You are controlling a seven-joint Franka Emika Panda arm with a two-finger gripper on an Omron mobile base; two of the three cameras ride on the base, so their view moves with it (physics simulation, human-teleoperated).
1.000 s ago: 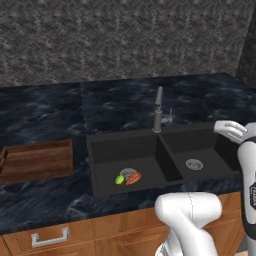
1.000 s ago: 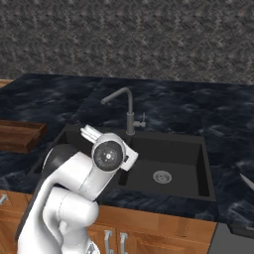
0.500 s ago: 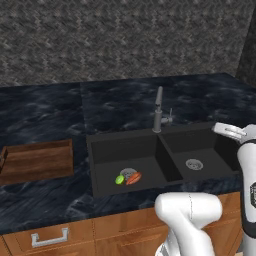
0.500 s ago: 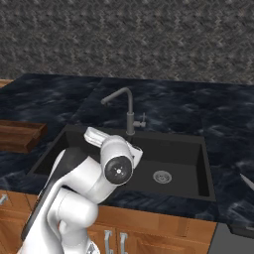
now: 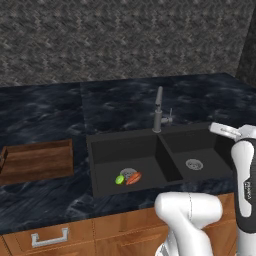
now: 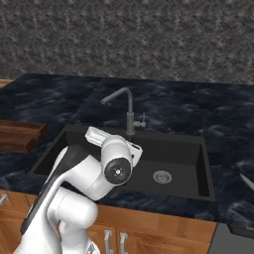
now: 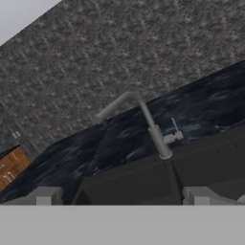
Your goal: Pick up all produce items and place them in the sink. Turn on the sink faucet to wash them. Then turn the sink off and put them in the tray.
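Hovering open-jawed, the gripper faces the sink faucet.

The sink and faucet are overlooked from behind-left and behind-right; the faucet is viewed closer, tilted, from the hand.

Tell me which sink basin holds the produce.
The left basin, the one nearer the wooden tray. The carrot and lime lie by its drain; the right basin holds nothing but its drain.

Arm folded low, claw spread, empty
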